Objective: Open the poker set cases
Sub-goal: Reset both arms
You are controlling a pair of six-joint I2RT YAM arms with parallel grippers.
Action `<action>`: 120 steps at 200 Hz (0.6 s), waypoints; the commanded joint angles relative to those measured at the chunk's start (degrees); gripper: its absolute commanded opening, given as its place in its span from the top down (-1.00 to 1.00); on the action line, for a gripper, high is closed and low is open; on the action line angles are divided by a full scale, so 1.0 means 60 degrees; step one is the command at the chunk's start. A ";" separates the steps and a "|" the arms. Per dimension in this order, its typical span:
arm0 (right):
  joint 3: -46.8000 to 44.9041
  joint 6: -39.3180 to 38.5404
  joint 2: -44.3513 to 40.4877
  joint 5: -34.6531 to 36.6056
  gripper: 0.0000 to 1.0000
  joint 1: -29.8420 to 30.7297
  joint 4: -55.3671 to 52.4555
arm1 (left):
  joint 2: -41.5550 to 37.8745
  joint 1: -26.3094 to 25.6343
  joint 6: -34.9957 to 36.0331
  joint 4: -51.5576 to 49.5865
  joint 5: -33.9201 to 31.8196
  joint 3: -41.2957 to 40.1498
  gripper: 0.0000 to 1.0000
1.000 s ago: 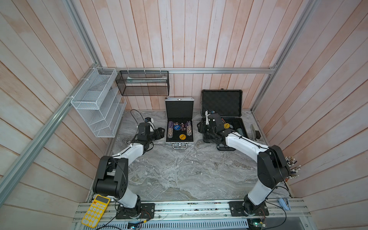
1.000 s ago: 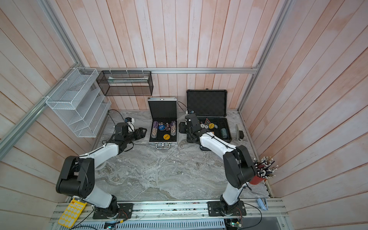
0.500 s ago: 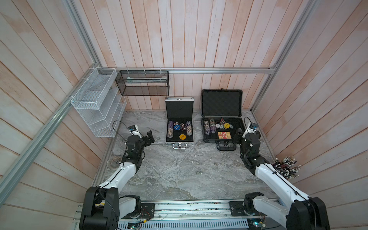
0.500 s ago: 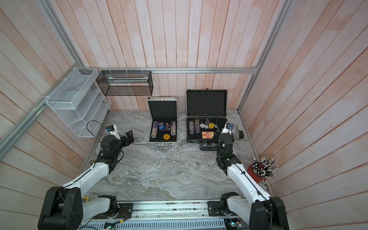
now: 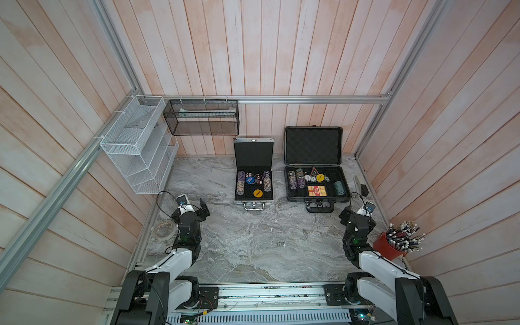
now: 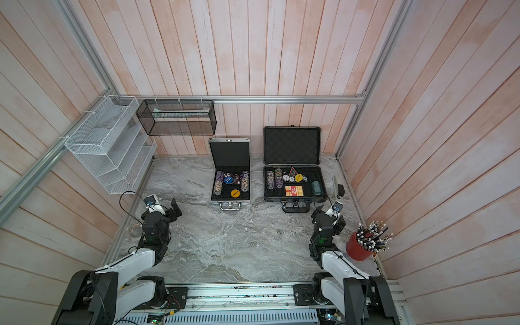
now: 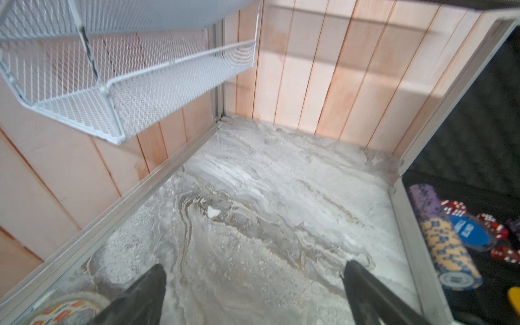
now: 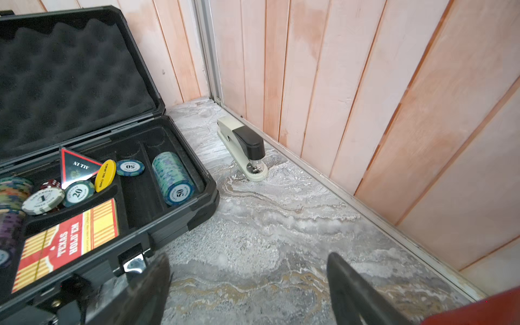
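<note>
The silver case [image 5: 253, 171] and the dark grey case [image 5: 313, 166] lie open at the back of the desk [image 5: 253, 239], lids upright, chips on show. The left pincer [image 7: 253, 267] and right pincer [image 8: 250, 258] hover spread wide and empty; the task looks complete.

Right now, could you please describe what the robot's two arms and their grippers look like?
Both the left arm and the right arm have white link shells, black joint housings and thin black cables at the wrists. The left gripper and the right gripper each end in two plain black tapered fingers.
</note>
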 commanded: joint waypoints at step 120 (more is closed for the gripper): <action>0.0131 -0.1622 0.3687 -0.4448 -0.71 -0.0774 0.5959 | 0.3507 0.0775 0.1066 0.3552 0.2611 0.0863 -1.00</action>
